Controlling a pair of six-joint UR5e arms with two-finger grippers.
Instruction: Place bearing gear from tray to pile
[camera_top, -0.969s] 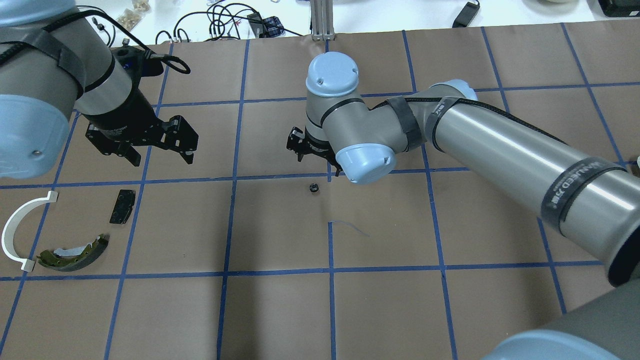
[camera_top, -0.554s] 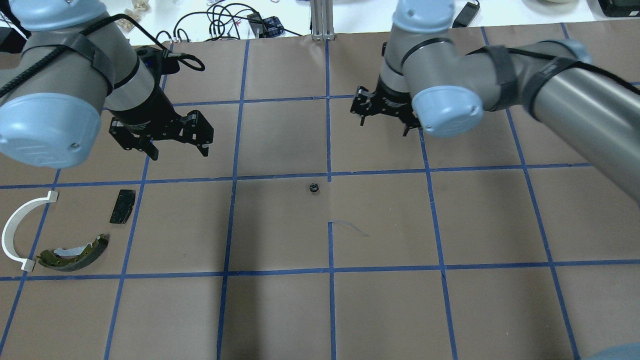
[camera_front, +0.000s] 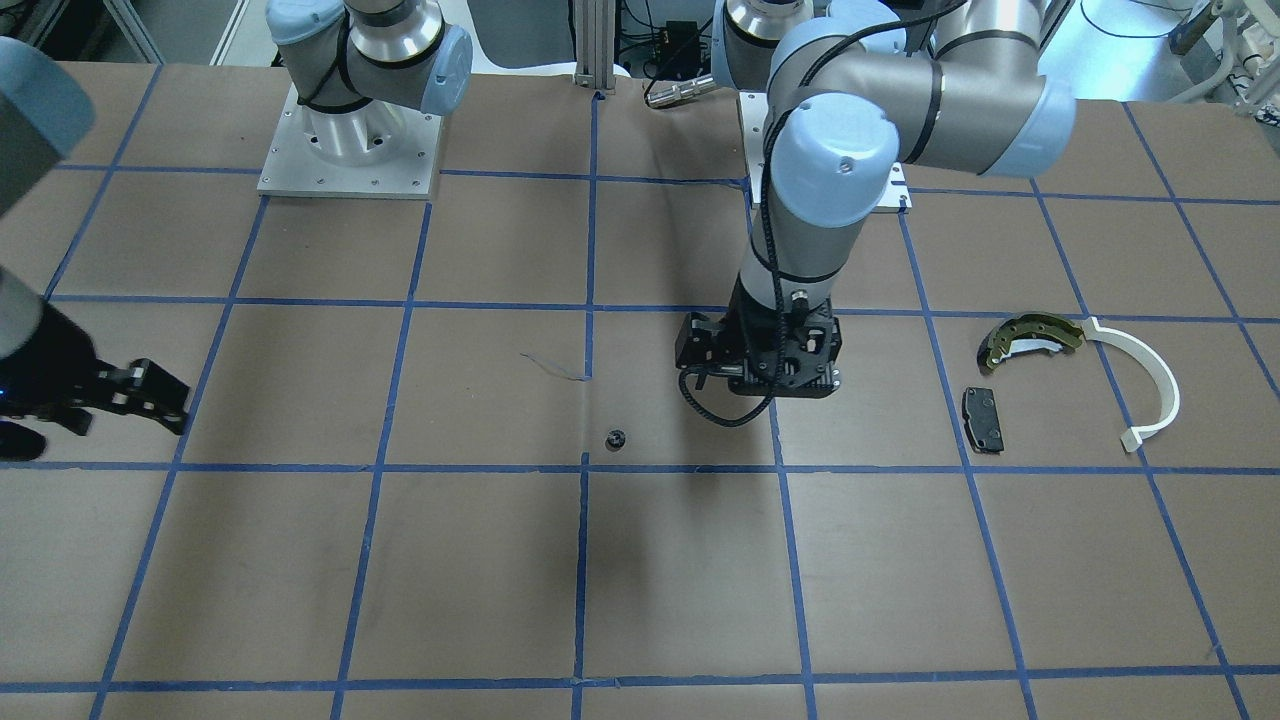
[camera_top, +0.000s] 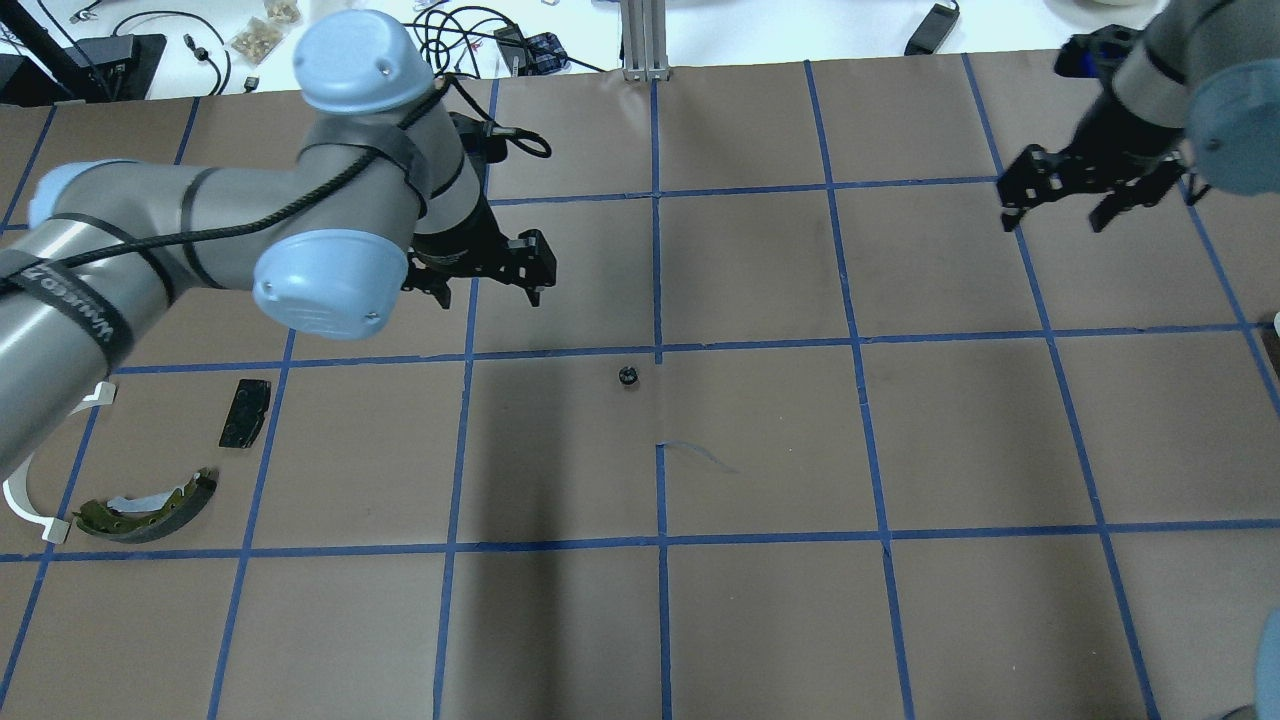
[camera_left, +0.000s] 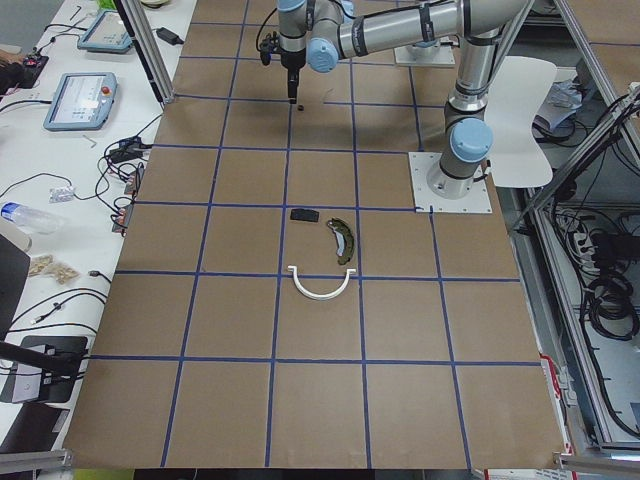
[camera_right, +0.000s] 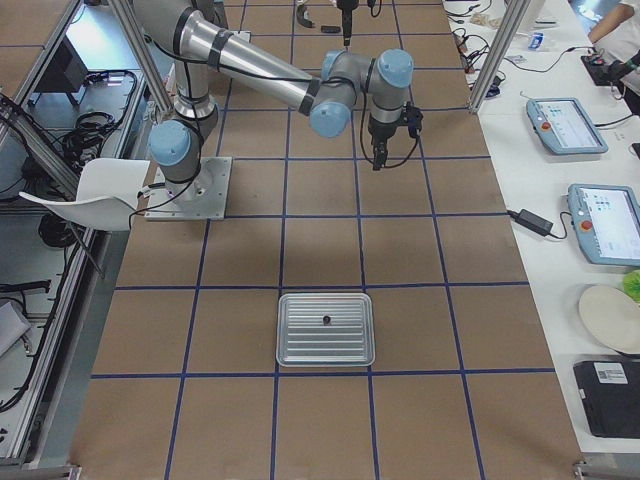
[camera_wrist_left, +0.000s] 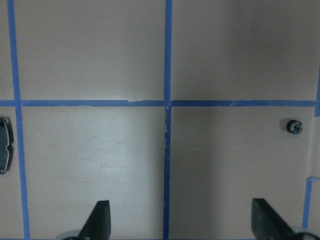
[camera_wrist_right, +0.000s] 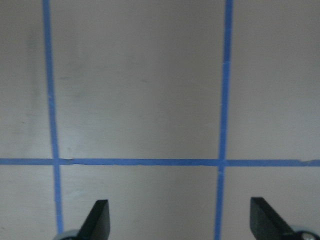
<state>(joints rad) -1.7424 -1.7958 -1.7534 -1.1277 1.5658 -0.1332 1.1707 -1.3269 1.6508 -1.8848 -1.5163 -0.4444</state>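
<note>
A small black bearing gear (camera_top: 627, 376) lies on the brown paper by a blue tape crossing; it also shows in the front view (camera_front: 616, 438) and the left wrist view (camera_wrist_left: 294, 126). My left gripper (camera_top: 485, 285) is open and empty, left of and beyond the gear. My right gripper (camera_top: 1060, 205) is open and empty at the far right. The pile lies at the left: olive-gold brake shoe (camera_top: 150, 505), white curved strip (camera_front: 1150, 385), black pad (camera_top: 245, 412). A silvery tray (camera_right: 290, 355) shows in the right exterior view with a small dark part (camera_right: 327, 320) on it.
Blue tape lines grid the brown paper. Cables and small items lie beyond the table's far edge (camera_top: 450, 40). A metal post (camera_top: 640, 40) stands at the far middle. My left arm (camera_top: 200, 240) covers part of the white strip in the overhead view.
My left arm has swung right, toward the middle of the table. My right arm has drawn away to the far right. The gear and the pile have not moved.
</note>
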